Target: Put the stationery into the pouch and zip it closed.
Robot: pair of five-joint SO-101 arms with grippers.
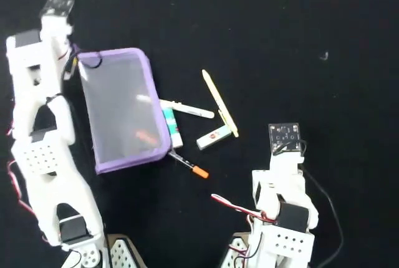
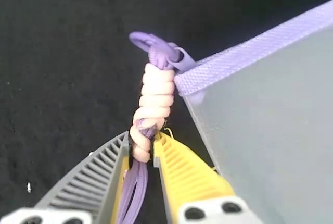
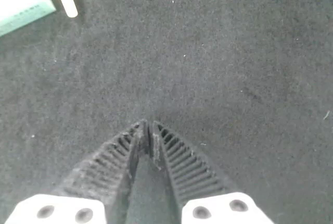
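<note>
While the left gripper (image 2: 143, 139) is clamped on the braided zipper cord (image 2: 153, 99) at the upper-left corner of the purple pouch (image 1: 121, 109), the right gripper (image 3: 145, 126) sits closed and empty over the black table (image 1: 312, 62). Just right of the pouch lie the white marker (image 1: 187, 110), orange-tipped pen (image 1: 189, 165) and yellow pen (image 1: 219, 103), the last running diagonally, all up-left of the right gripper, the nearer arm.

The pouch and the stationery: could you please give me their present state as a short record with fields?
pouch: purple, flat on the table
left gripper: shut on the zipper cord at the pouch's corner
right gripper: shut, empty, over bare table
outside pouch: yellow pen, white marker, orange-tipped pen, beside it
</note>
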